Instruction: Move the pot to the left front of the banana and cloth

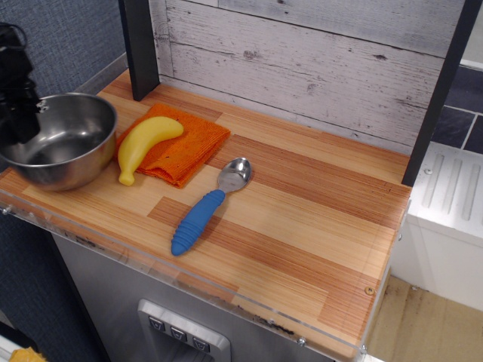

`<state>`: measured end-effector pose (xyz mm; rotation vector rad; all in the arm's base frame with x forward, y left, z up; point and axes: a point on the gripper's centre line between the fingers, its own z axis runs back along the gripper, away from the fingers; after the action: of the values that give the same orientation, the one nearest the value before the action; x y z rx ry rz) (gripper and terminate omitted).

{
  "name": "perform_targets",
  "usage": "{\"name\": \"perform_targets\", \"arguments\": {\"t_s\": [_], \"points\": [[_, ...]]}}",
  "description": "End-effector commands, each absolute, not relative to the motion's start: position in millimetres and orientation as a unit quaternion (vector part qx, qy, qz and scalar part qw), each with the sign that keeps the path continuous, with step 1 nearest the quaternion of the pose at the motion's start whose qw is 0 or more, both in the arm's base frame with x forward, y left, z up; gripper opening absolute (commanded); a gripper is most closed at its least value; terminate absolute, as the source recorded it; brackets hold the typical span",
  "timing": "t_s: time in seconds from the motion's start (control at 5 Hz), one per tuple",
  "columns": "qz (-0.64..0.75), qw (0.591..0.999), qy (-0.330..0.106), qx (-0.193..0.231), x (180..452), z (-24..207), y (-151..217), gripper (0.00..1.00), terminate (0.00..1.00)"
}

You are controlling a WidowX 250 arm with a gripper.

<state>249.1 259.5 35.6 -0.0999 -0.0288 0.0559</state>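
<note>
The shiny steel pot (64, 143) sits at the left front corner of the wooden counter, left of the banana and cloth. My black gripper (19, 113) is at the far left edge of the view, shut on the pot's left rim. The yellow banana (143, 145) lies on the folded orange cloth (181, 143), its lower end hanging over the cloth's front edge. The pot's right side is close to the banana.
A metal spoon with a blue handle (207, 205) lies right of the cloth. A dark post (139, 45) stands at the back left against the white plank wall. The counter's front edge has a clear acrylic lip (151, 260).
</note>
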Motion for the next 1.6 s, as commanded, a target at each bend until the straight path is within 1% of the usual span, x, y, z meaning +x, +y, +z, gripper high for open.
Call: {"name": "perform_targets", "arguments": {"t_s": [0.0,0.2,0.4,0.6,0.8,1.0,1.2,1.4], "points": [[0.034,0.998,-0.044,-0.003,226.7,72.7,266.1,0.0,0.0],[0.017,0.999,-0.038,-0.014,225.3,69.3,262.4,0.0,0.0],[0.023,0.999,-0.02,-0.017,227.0,68.7,257.9,1.0,0.0],[0.006,1.0,-0.011,-0.016,232.8,71.3,251.2,1.0,0.0],[-0.01,1.0,-0.026,-0.011,239.2,85.6,241.5,1.0,0.0],[0.0,0.998,-0.056,-0.008,246.6,119.1,217.4,1.0,0.0],[-0.002,0.995,-0.095,-0.016,254.0,156.9,180.2,1.0,0.0],[-0.016,0.995,-0.09,-0.028,272.3,159.7,141.1,1.0,0.0]]}}
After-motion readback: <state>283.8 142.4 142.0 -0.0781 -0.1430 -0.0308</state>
